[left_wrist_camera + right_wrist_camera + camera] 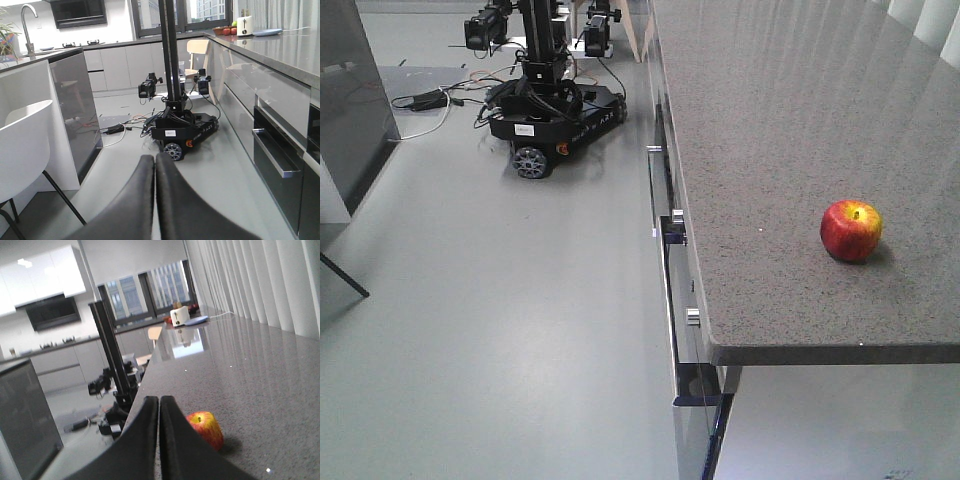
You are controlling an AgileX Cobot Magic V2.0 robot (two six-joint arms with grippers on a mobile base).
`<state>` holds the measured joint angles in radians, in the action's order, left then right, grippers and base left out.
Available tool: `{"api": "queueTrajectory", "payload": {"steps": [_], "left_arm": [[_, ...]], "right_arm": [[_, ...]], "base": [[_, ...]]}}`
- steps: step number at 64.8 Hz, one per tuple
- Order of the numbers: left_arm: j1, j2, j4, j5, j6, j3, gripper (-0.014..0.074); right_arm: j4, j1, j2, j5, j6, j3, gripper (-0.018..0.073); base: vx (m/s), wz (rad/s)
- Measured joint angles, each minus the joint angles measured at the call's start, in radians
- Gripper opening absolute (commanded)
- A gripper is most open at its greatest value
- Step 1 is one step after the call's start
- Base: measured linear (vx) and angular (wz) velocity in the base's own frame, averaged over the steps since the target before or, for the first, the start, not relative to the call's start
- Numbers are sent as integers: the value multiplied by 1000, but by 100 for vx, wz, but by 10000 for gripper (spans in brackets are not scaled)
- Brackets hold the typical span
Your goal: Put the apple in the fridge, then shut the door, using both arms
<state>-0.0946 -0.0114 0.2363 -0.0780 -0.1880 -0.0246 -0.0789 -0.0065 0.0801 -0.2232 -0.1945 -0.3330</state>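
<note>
Starting state: apple [205, 429] sits on the table [770, 130] just ahead and right of the right end effector [159, 402], fingers pressed together, left end effector [155, 160] likewise pressed together and empty; grasp, fridge placement, door closing all left to do, by my read.

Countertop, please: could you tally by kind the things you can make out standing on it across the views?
Apple: 1
Toaster: 1
Blue plate: 1
Fruit bowl: 1
Total: 4
</note>
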Motion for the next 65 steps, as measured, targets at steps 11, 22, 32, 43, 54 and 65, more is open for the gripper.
{"api": "queueTrajectory", "payload": {"steps": [11,22,32,43,54,65], "left_arm": [[0,0,0,0,0,0,-6],[0,0,0,0,0,0,-6],[0,0,0,0,0,0,-6],[0,0,0,0,0,0,-6],[0,0,0,0,0,0,-6],[0,0,0,0,0,0,-6]], "right_arm": [[-48,0,139,-214,187,-268,137],[-129,0,251,-299,338,-417,463],[-147,0,287,-287,358,-433,706],[-137,0,316,-287,365,-436,720],[-136,0,450,-299,388,-514,700],[-136,0,686,-325,391,-666,696]], "base": [[0,0],[0,0],[0,0],[0,0],[0,0],[0,0]]}}
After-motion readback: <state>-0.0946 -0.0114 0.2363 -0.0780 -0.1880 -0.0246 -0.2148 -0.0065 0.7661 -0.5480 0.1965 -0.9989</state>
